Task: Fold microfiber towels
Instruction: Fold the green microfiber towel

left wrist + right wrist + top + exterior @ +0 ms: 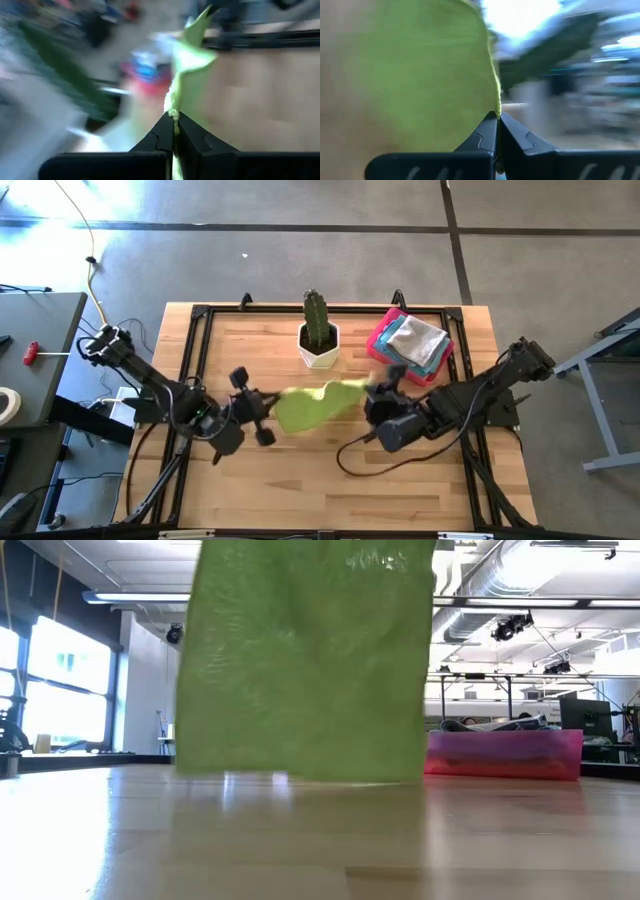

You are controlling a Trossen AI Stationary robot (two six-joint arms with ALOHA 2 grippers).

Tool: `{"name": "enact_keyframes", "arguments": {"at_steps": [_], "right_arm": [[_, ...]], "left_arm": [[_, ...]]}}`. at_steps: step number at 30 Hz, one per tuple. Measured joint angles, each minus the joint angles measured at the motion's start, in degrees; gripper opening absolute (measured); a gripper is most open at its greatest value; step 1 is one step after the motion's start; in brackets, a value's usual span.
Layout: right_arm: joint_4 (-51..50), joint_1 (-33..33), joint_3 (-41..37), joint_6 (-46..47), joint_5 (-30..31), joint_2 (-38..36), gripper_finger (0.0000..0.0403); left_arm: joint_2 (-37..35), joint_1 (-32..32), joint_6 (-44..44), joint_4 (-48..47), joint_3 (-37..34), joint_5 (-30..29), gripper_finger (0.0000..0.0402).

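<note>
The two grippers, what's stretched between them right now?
A lime green towel spans from the left gripper to the right gripper, each shut on an edge. The high view shows this; the low view shows it hanging above the table.

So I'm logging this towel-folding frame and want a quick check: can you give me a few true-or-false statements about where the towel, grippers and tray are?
1. Both grippers pinch the lime green towel. True: the left gripper and right gripper are each shut on an edge.
2. The towel lies flat on the table. False: it hangs lifted between the arms.
3. The pink tray is empty. False: folded cloths sit in it.
4. A potted cactus stands beside the tray. True.
</note>
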Motion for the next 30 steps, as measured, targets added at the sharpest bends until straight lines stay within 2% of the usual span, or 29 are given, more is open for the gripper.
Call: {"name": "enact_keyframes", "arguments": {"at_steps": [3,4,6,9,13,16,20,26,30], "right_arm": [[0.06,-0.4,0.72,-0.46,-21.87,0.02,0.0],[0.04,-0.4,0.72,-1.54,-26.25,0.04,0.0],[0.06,-0.17,0.74,-3.73,-28.19,0.07,0.0],[-0.05,0.11,0.8,-6.55,-19.98,0.07,0.0],[-0.4,-1.62,0.8,-11.47,-6.86,0.07,0.0],[-0.71,-4.32,0.82,-15.51,-0.83,0.07,0.0],[-0.77,-8.52,0.82,-20.14,4.28,0.07,0.0],[-0.37,-12.4,0.82,-21.22,9.99,0.07,0.0],[-0.4,-11.73,0.82,-20.36,9.49,0.07,0.0]], "left_arm": [[-0.69,-0.61,-5.0,0.49,0.02,14.54,0.0001],[-0.89,-0.86,-5.42,-0.06,-0.05,18.61,0.0001],[-1.12,-1.34,-4.98,0.38,0.03,22.41,0.0001],[-1.06,-1.6,-2.47,-0.95,-0.01,19.78,0.0001],[-1.06,-0.75,5.7,-2.15,-0.01,7.03,0.0001],[-1.06,0.55,14.97,-2.3,-0.01,-3.6,0.0001],[-1.06,3.21,26.06,-1.24,-0.01,-12.64,0.0001],[-1.53,6.58,31.0,-0.2,0.01,-16.47,0.0001],[-1.5,6.45,26.51,0.02,0.01,-15.25,0.0001]]}}
